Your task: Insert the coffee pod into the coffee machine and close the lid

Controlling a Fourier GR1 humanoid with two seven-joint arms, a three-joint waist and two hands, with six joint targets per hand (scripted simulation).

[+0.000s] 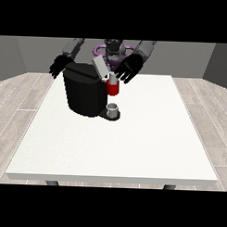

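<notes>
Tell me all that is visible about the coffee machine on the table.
The coffee machine is a black, matte, rounded block standing upright on the white table, towards its far side, left of centre. Its grey lid is raised and tilted. A red part sits at its front right, above a small grey cup on the dark base. The hand at the view's right hovers by the lid; contact cannot be told.

Matt black coffee machine on a smooth white table; wood-look floor.

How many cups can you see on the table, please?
1. A small grey cup stands on the coffee machine's base plate, below the red part at its front. Another could be hidden behind the machine.
</notes>
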